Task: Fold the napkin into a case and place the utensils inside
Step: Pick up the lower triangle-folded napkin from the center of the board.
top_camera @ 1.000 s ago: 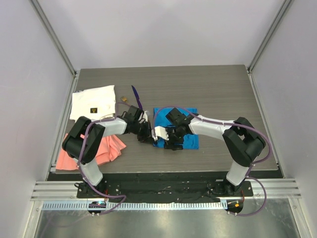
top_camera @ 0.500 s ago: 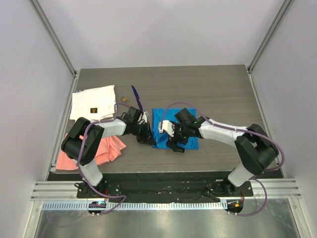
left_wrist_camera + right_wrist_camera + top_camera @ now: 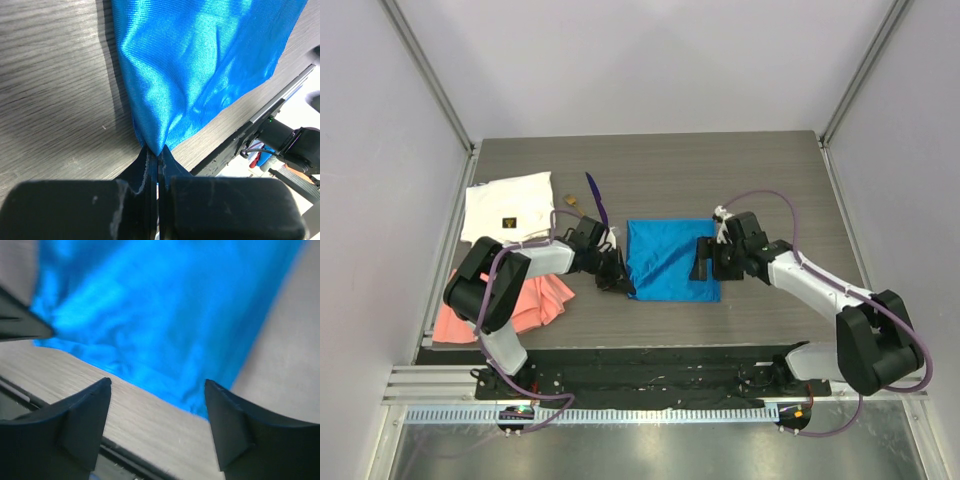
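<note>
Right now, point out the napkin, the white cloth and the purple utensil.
Napkin [image 3: 670,262]: top view, middle of the cloth.
White cloth [image 3: 515,200]: top view, middle of the cloth.
Purple utensil [image 3: 596,198]: top view, halfway along its length.

Three cloths [image 3: 670,260], two utensils [image 3: 596,198]

The napkin [image 3: 670,262] was a plain bright blue with a glossy sheen, paler streaks showing along its creases. The table [image 3: 740,170] was dark grey with a fine wood-grain pattern. The white cloth [image 3: 508,205] carried one small dark label, and the other cloth [image 3: 515,305] was salmon pink. The slim utensil [image 3: 597,200] was glossy purple, and the small piece [image 3: 570,200] by it looked tan. The arms [image 3: 810,285] were white with black joints and purple cables [image 3: 760,197]. The left gripper [image 3: 158,165] and right gripper [image 3: 157,390] were black. The walls [image 3: 640,60] were pale lilac-grey
</note>
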Robot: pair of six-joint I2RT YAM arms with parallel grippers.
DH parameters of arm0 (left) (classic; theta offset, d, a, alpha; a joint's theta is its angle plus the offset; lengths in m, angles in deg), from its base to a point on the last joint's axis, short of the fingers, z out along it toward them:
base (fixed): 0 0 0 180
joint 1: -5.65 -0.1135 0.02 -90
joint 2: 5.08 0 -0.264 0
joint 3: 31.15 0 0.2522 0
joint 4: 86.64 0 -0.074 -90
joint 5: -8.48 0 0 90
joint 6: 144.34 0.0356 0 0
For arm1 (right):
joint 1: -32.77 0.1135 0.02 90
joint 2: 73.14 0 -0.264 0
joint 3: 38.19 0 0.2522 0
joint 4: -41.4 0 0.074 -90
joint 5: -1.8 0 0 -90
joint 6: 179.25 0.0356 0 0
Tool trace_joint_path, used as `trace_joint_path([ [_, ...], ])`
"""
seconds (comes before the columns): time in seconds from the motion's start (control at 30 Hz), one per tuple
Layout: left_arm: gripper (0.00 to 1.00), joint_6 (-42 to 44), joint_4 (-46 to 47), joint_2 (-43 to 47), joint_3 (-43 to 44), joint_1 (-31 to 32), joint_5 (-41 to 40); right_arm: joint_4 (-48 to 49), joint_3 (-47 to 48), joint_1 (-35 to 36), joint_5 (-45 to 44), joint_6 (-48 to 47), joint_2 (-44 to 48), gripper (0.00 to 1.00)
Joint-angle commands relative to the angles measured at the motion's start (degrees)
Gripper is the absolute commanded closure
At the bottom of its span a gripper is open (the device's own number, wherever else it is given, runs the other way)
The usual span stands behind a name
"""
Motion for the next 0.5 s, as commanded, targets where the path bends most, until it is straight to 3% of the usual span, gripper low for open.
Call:
trace_joint_path([
  [0.0,1.00,-0.4,1.2,2.8,-0.5,-0.4,0.9,-4.2,-4.7,-0.5,-6.5,17.3,4.3,0.27],
  [0.2,0.99,-0.7,1.2,3.0,-0.3,-0.3,0.9,-7.4,-6.7,-0.5,-12.8,19.5,8.4,0.27],
  [0.27,0.98,-0.9,1.2,3.0,-0.4,-0.2,0.8,-8.2,-6.7,-0.6,-15.0,20.2,7.9,0.32],
  [0.47,0.77,-1.8,2.4,3.3,-0.9,-0.3,0.5,-7.5,-5.6,-0.6,-15.0,21.1,3.7,0.37],
])
